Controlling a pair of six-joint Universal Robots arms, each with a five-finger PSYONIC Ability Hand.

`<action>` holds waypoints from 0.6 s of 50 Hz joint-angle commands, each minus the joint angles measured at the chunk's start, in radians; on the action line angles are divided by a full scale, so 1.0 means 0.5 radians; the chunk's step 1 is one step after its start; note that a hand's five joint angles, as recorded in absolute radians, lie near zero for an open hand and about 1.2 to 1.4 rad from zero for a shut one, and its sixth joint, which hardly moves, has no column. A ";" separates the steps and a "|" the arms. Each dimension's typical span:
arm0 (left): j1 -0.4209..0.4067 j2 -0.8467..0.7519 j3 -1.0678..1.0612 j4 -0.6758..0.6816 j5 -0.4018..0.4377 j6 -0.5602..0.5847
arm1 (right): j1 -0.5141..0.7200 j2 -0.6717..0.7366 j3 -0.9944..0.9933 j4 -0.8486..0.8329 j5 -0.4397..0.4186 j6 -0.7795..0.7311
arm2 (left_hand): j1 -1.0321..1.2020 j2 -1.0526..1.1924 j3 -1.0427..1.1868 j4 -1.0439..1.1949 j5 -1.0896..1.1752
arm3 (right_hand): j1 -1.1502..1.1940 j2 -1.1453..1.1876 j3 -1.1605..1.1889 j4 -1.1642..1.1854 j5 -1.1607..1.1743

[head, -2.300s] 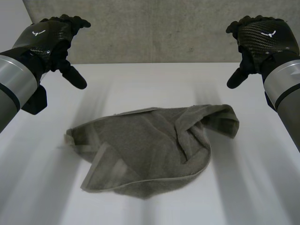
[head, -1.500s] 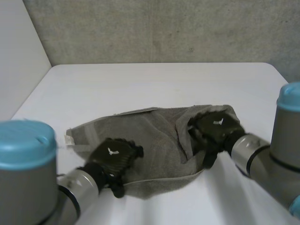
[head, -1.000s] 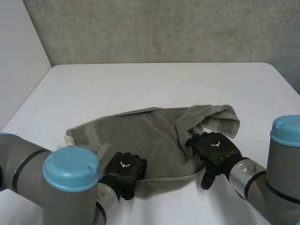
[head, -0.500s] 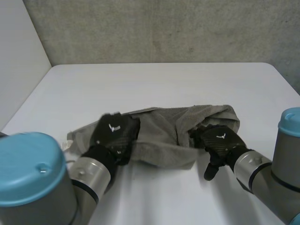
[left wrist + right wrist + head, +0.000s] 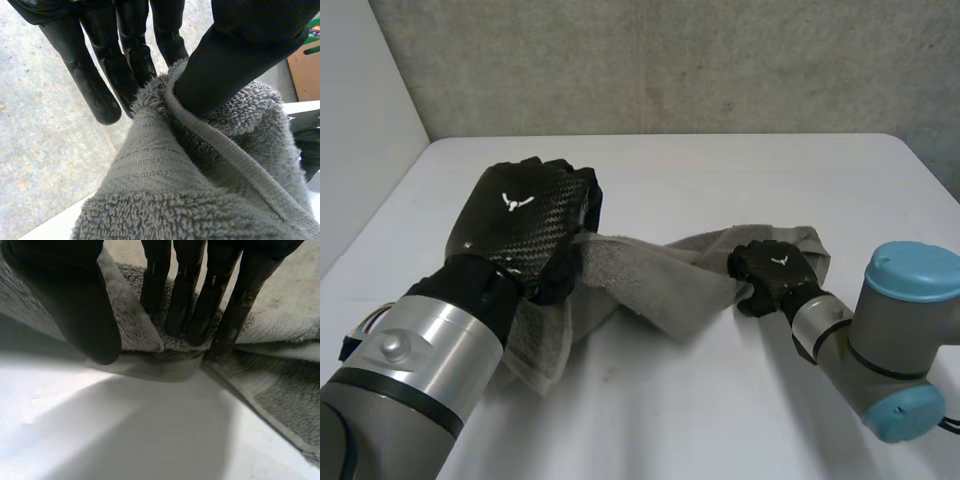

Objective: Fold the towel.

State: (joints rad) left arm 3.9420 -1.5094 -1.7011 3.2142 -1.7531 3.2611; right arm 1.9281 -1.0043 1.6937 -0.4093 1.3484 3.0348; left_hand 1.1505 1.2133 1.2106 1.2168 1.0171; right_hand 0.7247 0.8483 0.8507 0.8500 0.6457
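White table: grey towel is mid-table, bunched, with one edge lifted and sagging between the hands. Left hand: raised, thumb clamping the towel's hem against the fingers at the left end. Right hand: low, close to the table, thumb and fingers pinching a flap at the right end. Looks like the carry-over step of the fold. Suggest levelling both hands, pulling them apart to take out the sag, then laying edge on edge before letting go.

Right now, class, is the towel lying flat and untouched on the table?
No: the left hand pinches the towel by its edge, holding it raised off the table.
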 commanded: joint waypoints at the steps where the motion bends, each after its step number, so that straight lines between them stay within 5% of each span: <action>1: 0.043 0.003 -0.022 0.011 0.000 0.000 | -0.027 -0.025 -0.089 0.100 -0.070 0.014 | 0.491 0.366 0.371 0.359 0.409 | 1.343 1.096 1.091 1.092 1.152; 7: 0.322 -0.012 -0.034 -0.001 0.021 0.006 | -0.180 -0.439 -0.108 0.376 -0.199 0.011 | 0.491 0.366 0.371 0.359 0.409 | 1.343 1.096 1.091 1.092 1.152; 18: 0.525 -0.104 -0.037 -0.001 0.220 0.003 | -0.267 -1.138 -0.251 0.759 -0.347 -0.047 | 0.491 0.366 0.371 0.359 0.409 | 1.343 1.096 1.091 1.092 1.152; 24: 0.553 -0.258 -0.046 -0.038 0.266 0.006 | -0.300 -1.112 -0.415 1.288 -0.414 -0.216 | 0.491 0.366 0.371 0.359 0.409 | 1.343 1.096 1.091 1.092 1.152; 30: 0.559 -0.570 0.003 -0.188 0.370 0.016 | -0.282 -0.778 -0.537 1.760 -0.353 -0.752 | 0.491 0.366 0.371 0.359 0.409 | 1.343 1.096 1.091 1.092 1.152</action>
State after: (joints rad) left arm 4.2229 -1.6538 -1.7206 3.1857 -1.6107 3.2649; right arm 1.7815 -1.5501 1.4864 0.2446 1.1513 2.8916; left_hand 1.1505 1.2133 1.2110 1.2172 1.0171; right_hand 0.9650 1.1679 1.1816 1.1895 0.9793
